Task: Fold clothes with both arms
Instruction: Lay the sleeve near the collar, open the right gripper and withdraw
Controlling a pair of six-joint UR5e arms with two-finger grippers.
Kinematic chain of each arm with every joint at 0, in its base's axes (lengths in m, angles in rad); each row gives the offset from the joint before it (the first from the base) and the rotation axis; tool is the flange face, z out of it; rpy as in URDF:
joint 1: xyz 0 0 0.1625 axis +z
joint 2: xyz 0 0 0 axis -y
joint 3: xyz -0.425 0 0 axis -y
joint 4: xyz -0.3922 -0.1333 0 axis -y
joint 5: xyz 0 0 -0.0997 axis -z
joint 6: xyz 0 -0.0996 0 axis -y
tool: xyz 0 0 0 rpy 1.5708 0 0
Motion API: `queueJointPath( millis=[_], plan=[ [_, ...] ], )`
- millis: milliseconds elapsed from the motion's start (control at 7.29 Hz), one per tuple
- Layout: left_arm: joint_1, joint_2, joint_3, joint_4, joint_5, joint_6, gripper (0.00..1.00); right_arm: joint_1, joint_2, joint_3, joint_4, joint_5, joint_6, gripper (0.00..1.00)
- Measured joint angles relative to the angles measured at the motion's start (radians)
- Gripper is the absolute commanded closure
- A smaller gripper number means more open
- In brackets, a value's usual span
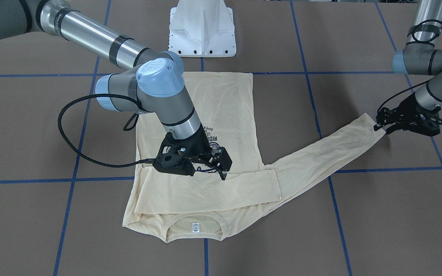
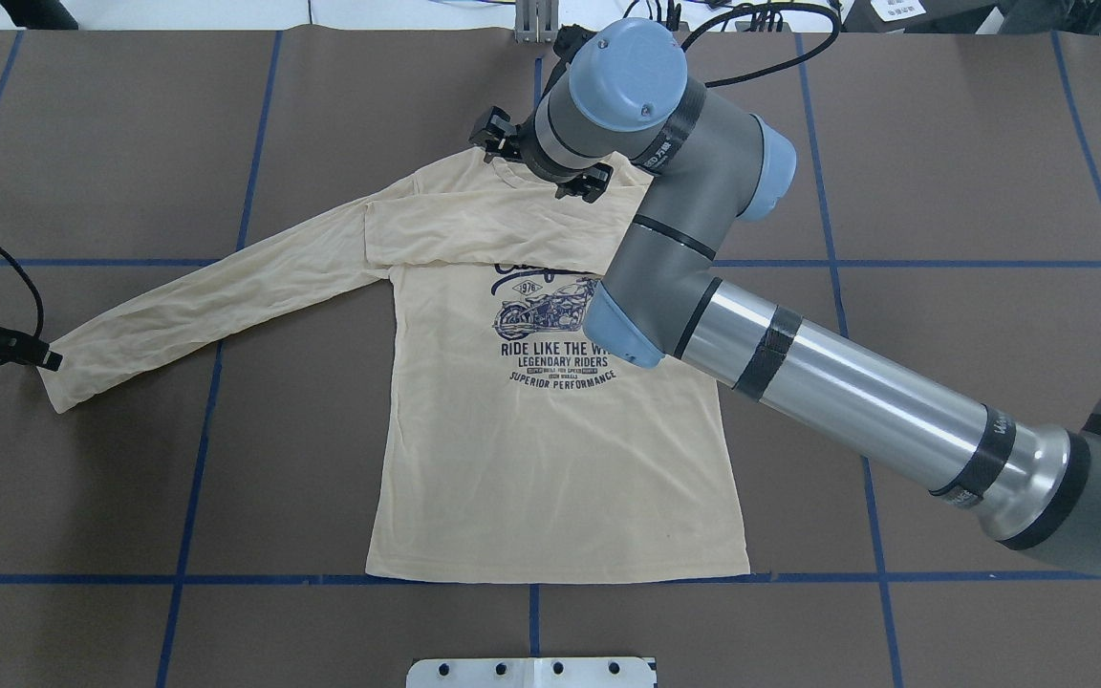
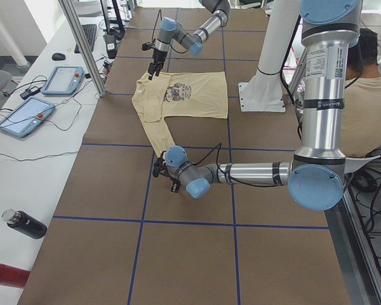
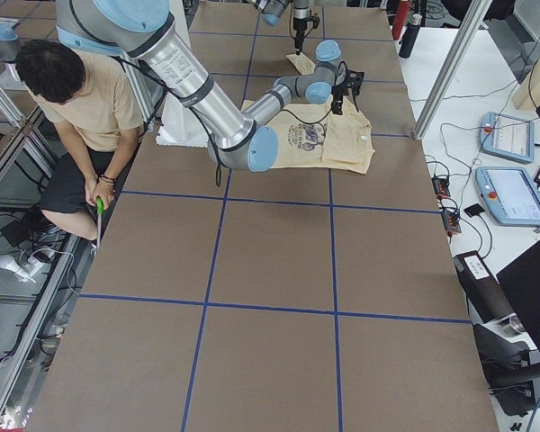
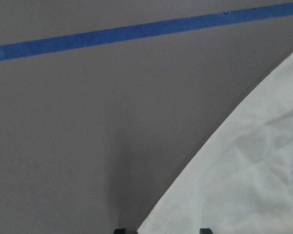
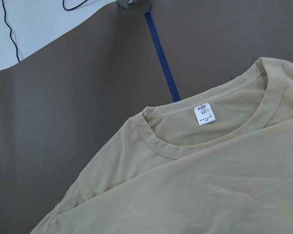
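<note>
Seen from across the counter (image 1: pixel 52 214), the cream-yellow T-shirt (image 1: pixel 225 103) lies flat and face up in the middle. Its small white neck label (image 1: pixel 195 227) shows inside the collar. One folded sleeve (image 1: pixel 213 191) lies across the chest. The outstretched sleeve (image 1: pixel 320 153) runs sideways to the left pincer (image 1: pixel 383 128), which sits right at the cuff. The right pincer (image 1: pixel 215 169) hangs low over the folded sleeve beside the print; its fingers are wide apart.

From over the robot's shoulders the navy print (image 2: pixel 550 334) reads well. It shows a motorcycle, then "RIDE LIKE THE W", cut off by the right arm (image 2: pixel 799 382), then "LEGENDARY RIDERS" and "SUPERIOR PERFORMANCE". The hem lies along a blue tape line (image 2: pixel 226 578).

From the robot's left end, the shirt sits far up the counter and the left arm (image 3: pixel 254 173) reaches to the cuff. A person (image 3: pixel 368 108) sits by the robot.

From the right end the shirt looks small, and its lettering is too fine to read.

The left wrist camera shows two fingertips (image 5: pixel 119 230) spread at the bottom edge. The sleeve's hemmed corner lies between them, pale and faintly creased.

The right wrist camera looks down on the ribbed collar. The label reads "SIZE" on top, and the lines below it are too small to make out.
</note>
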Motion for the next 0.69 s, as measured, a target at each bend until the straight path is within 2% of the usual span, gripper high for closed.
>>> queueJointPath(
  millis=[137,412,686],
  plan=[
    [0.0,-0.001,0.0,0.0,0.0,0.0,1.0,0.0,0.0,0.0,0.0,-0.001,0.0,0.01],
    [-0.001,-0.002,-0.01,0.001,0.0,0.0,1.0,-0.001,-0.002,0.0,0.0,-0.002,0.0,0.01],
    [-0.006,0.0,-0.094,0.017,-0.015,-0.017,1.0,0.004,-0.037,0.028,0.002,0.005,-0.001,0.01]
  ],
)
